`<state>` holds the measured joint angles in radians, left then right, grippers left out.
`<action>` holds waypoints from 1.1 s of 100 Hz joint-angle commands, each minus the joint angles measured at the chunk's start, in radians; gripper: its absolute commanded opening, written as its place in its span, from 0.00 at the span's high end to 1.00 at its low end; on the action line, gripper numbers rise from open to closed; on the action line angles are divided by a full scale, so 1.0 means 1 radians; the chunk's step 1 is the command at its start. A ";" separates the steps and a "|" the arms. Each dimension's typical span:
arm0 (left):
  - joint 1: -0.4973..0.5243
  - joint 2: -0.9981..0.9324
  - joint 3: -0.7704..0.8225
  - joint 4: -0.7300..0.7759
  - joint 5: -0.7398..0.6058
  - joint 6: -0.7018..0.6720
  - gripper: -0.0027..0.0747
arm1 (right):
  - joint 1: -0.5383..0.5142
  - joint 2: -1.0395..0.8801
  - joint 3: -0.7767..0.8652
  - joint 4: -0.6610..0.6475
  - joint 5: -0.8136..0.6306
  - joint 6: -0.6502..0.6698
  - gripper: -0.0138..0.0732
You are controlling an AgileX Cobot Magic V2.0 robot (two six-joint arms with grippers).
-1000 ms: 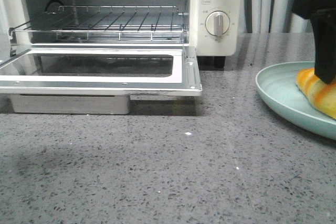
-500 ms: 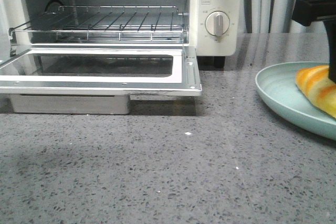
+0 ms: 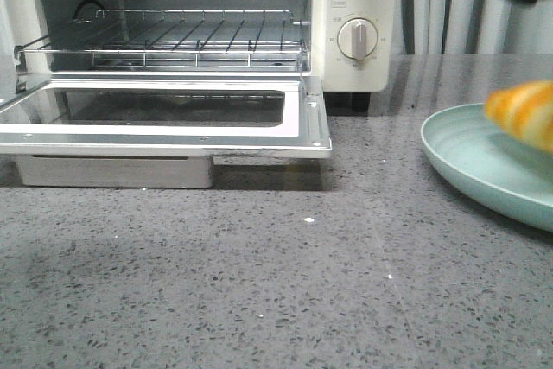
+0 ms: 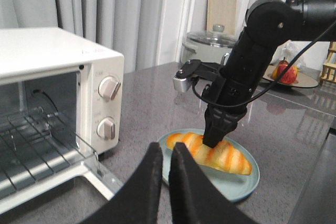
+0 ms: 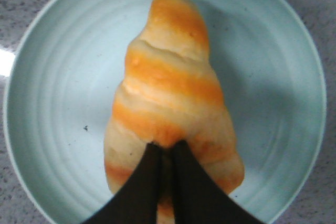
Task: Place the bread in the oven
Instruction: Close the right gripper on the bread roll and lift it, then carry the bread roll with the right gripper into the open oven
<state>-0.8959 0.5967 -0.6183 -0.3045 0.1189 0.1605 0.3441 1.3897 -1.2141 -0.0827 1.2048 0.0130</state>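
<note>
The right gripper (image 5: 167, 153) is clenched on the bread (image 5: 173, 98), holding it above the pale blue plate (image 3: 467, 157), right of the oven (image 3: 354, 58). The oven door (image 3: 164, 123) lies open. The left gripper (image 4: 164, 156) is clenched on nothing.

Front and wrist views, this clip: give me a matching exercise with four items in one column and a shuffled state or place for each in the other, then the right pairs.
Items:
1. bread
2. oven door
3. plate
4. left gripper

States or places:
A. dropped open, glass panel lying flat in front of the wire rack
B. holding nothing, jaws nearly together, off to the side of the oven
C. pale blue-green, on the grey counter to the right of the oven
D. pinched around its middle by the right gripper, above the plate

Pairs: 1-D, 2-A, 3-C, 4-B
</note>
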 commanded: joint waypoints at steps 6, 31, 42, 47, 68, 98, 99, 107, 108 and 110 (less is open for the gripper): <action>-0.008 -0.004 -0.056 0.015 -0.095 -0.007 0.99 | 0.058 -0.043 -0.178 -0.011 0.090 -0.123 0.92; -0.008 -0.004 -0.064 0.017 -0.093 -0.007 0.99 | 0.220 -0.036 -0.388 -0.009 0.095 -0.241 0.92; -0.008 -0.004 -0.064 0.017 -0.093 -0.007 0.99 | 0.278 -0.017 -0.442 -0.009 0.095 -0.279 0.92; -0.008 -0.004 -0.064 0.017 -0.095 -0.007 0.99 | 0.304 0.000 -0.459 -0.009 0.095 -0.291 0.93; -0.008 -0.004 -0.064 0.015 -0.095 -0.007 0.99 | 0.403 0.096 -0.517 -0.025 0.095 -0.347 0.93; -0.008 -0.004 -0.064 0.013 -0.097 -0.007 0.99 | 0.437 0.250 -0.667 -0.120 0.077 -0.362 0.93; -0.008 -0.004 -0.064 0.013 -0.097 -0.007 0.99 | 0.437 0.250 -0.671 -0.120 0.077 -0.362 0.93; -0.008 -0.004 -0.064 0.013 -0.097 -0.007 0.99 | 0.437 0.290 -0.713 -0.127 0.061 -0.362 0.93; -0.008 -0.004 -0.064 0.013 -0.097 -0.007 0.99 | 0.437 0.293 -0.717 -0.127 0.061 -0.362 0.93; -0.008 -0.004 -0.064 0.013 -0.099 -0.007 0.99 | 0.437 0.303 -0.727 -0.129 0.056 -0.362 0.93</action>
<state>-0.8959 0.5912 -0.6458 -0.2858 0.1028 0.1605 0.7797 1.6995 -1.8722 -0.1769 1.2585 -0.3352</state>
